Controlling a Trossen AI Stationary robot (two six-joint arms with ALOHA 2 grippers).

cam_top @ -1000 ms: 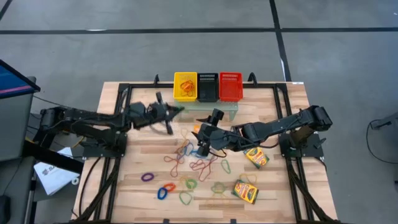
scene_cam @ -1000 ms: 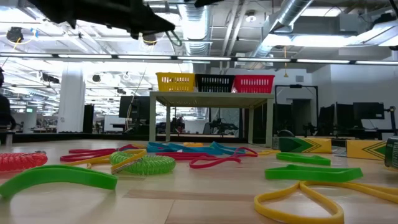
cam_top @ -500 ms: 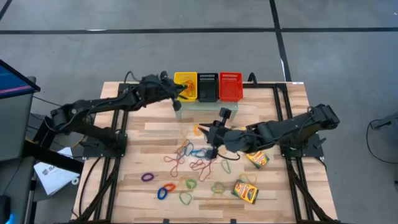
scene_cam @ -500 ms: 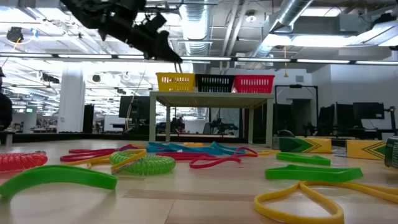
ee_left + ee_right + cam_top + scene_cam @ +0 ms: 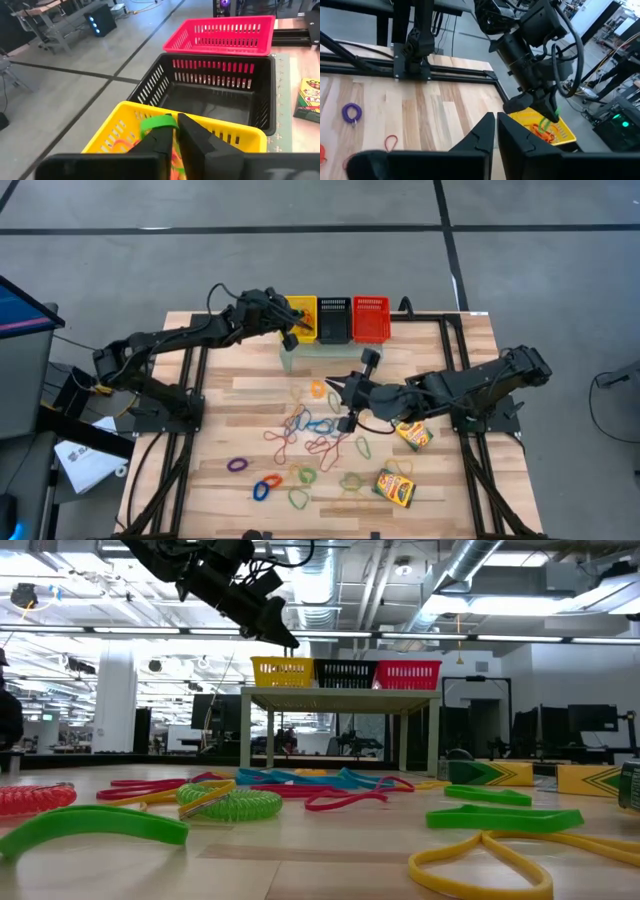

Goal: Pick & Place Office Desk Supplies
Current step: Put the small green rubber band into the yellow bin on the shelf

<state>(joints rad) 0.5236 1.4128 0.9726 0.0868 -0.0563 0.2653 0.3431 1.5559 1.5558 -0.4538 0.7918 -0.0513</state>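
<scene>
Item: placing step. We found the left claw (image 5: 172, 131) above the yellow basket (image 5: 298, 315), pinching a green rubber band (image 5: 156, 122); release should follow. Right claw (image 5: 496, 131) pressed together, empty, above the table's (image 5: 200, 430) remaining bands (image 5: 315, 442).

One camera looks straight down on the table (image 5: 250, 395), one level across it; each wrist camera faces the yellow basket (image 5: 120, 132).

A robotics lab or open workshop hall: exposed ceiling ducts (image 5: 470, 570) and strip lights overhead, rows of monitors (image 5: 590, 720) on desks at the right, grey concrete floor (image 5: 300, 240) around the wooden tabletop (image 5: 250, 395).
</scene>
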